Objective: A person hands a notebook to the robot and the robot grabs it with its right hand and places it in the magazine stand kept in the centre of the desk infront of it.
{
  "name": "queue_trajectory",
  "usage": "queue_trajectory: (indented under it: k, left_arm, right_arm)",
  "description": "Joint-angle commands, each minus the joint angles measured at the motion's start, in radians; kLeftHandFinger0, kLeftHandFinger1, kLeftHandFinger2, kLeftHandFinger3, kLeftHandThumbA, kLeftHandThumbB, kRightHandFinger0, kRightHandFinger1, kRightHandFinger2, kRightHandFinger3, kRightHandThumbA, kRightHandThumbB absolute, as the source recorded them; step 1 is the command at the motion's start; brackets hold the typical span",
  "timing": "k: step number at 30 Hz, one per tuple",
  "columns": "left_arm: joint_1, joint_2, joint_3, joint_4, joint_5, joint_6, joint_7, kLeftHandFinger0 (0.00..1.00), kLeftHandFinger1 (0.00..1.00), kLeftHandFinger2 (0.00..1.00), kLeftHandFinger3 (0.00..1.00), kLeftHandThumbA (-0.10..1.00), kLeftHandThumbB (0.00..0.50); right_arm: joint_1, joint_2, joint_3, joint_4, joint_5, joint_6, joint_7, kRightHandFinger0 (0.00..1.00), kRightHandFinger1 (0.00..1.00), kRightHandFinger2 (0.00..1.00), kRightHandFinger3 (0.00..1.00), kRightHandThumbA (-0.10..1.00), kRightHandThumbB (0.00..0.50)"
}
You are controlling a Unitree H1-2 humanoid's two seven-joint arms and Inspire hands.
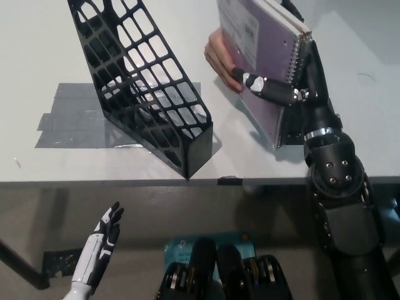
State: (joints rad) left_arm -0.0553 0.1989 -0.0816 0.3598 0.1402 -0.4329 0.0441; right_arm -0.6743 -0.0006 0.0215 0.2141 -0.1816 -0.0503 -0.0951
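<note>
The notebook's (262, 37) top is cut off by the upper edge, as is the stand's (140, 87) top. The person's hand (219, 56) is mostly hidden behind the notebook. The right hand's (294, 87) palm is covered by it.

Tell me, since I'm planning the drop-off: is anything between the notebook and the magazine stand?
Only the person's hand is in between. The right hand grips the notebook right of the magazine stand, with desk between them. A person's hand is on the notebook's left side. The left hand rests below the desk.
</note>
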Motion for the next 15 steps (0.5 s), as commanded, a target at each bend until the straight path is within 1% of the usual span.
queue_trajectory:
  k: [1, 3, 4, 5, 6, 8, 13, 15]
  left_arm:
    - [-0.015, 0.019, 0.003, -0.020, -0.006, -0.037, 0.017, 1.00, 1.00, 1.00, 1.00, 1.00, 0.500]
    - [-0.019, 0.018, 0.002, -0.019, -0.009, -0.037, 0.016, 1.00, 1.00, 1.00, 1.00, 1.00, 0.500]
    - [-0.020, 0.017, 0.002, -0.020, -0.012, -0.037, 0.015, 1.00, 1.00, 1.00, 1.00, 1.00, 0.500]
    - [-0.021, 0.017, 0.002, -0.017, -0.015, -0.037, 0.015, 1.00, 1.00, 1.00, 1.00, 1.00, 0.500]
    - [-0.022, 0.017, 0.001, -0.014, -0.014, -0.037, 0.018, 1.00, 1.00, 1.00, 1.00, 1.00, 0.500]
    - [-0.022, 0.018, 0.000, -0.014, -0.010, -0.037, 0.020, 1.00, 1.00, 1.00, 1.00, 1.00, 0.500]
    - [-0.031, 0.021, 0.006, -0.017, -0.018, -0.037, 0.012, 1.00, 1.00, 1.00, 1.00, 1.00, 0.500]
    - [-0.031, 0.021, 0.005, -0.018, -0.019, -0.037, 0.012, 1.00, 1.00, 1.00, 1.00, 1.00, 0.500]
  right_arm:
    - [-0.076, -0.003, 0.023, 0.066, -0.114, 0.084, -0.075, 0.00, 0.00, 0.00, 0.01, 0.98, 0.005]
    - [-0.075, 0.008, 0.017, 0.091, -0.109, 0.098, -0.093, 0.00, 0.00, 0.00, 0.00, 0.99, 0.001]
    - [-0.070, 0.019, 0.009, 0.093, -0.099, 0.117, -0.097, 0.00, 0.00, 0.03, 0.03, 1.00, 0.007]
    - [-0.066, 0.024, 0.005, 0.091, -0.092, 0.127, -0.097, 0.00, 0.00, 0.08, 0.08, 1.00, 0.006]
    - [-0.062, 0.026, 0.003, 0.086, -0.086, 0.126, -0.096, 0.00, 0.00, 0.08, 0.07, 1.00, 0.001]
    - [-0.058, 0.029, 0.001, 0.086, -0.084, 0.108, -0.105, 0.00, 0.00, 0.11, 0.10, 1.00, 0.002]
    - [-0.071, 0.033, -0.015, 0.108, -0.073, 0.099, -0.129, 0.00, 0.00, 0.08, 0.08, 1.00, 0.000]
    - [-0.072, 0.033, -0.021, 0.116, -0.066, 0.090, -0.135, 0.00, 0.00, 0.04, 0.05, 1.00, 0.000]
